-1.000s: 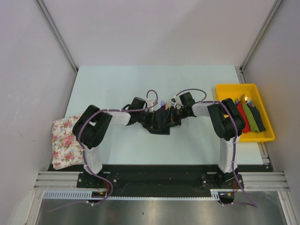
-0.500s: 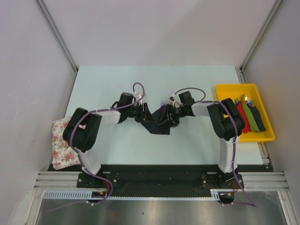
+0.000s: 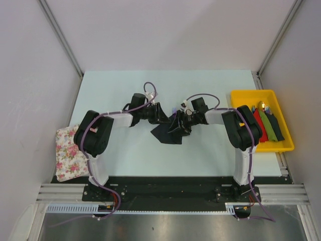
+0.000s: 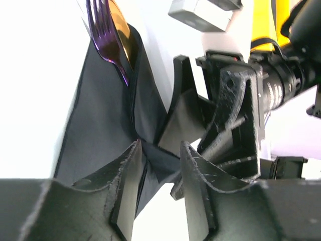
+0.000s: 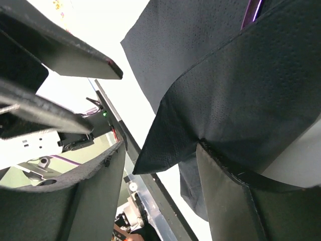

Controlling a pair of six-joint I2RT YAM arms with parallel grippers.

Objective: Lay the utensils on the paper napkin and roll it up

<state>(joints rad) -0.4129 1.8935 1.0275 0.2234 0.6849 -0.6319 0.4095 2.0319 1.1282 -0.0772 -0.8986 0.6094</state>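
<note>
The black paper napkin [image 3: 167, 131] lies loosely folded at the table's middle, and I see it again in the left wrist view [image 4: 103, 120] and the right wrist view [image 5: 235, 85]. The utensils poke out of its far end [image 3: 174, 110]: a fork with purplish tines [image 4: 106, 35] beside an orange-gold piece. My left gripper [image 3: 162, 114] [image 4: 160, 148] is open, its tips either side of a napkin fold. My right gripper [image 3: 180, 120] [image 5: 160, 145] is open, with a napkin flap draped on its right finger [image 5: 225, 186]. The two grippers face each other closely.
A yellow tray [image 3: 253, 92] at the right edge holds a red roll [image 3: 260, 125] and a green roll [image 3: 271, 126] with gold cutlery. A floral cloth [image 3: 67, 150] lies at the near left edge beside the left arm's base.
Both grippers have gone from shut to open. The left gripper drew back to the left, then came in again at the napkin's left side. The napkin lies looser than before.
</note>
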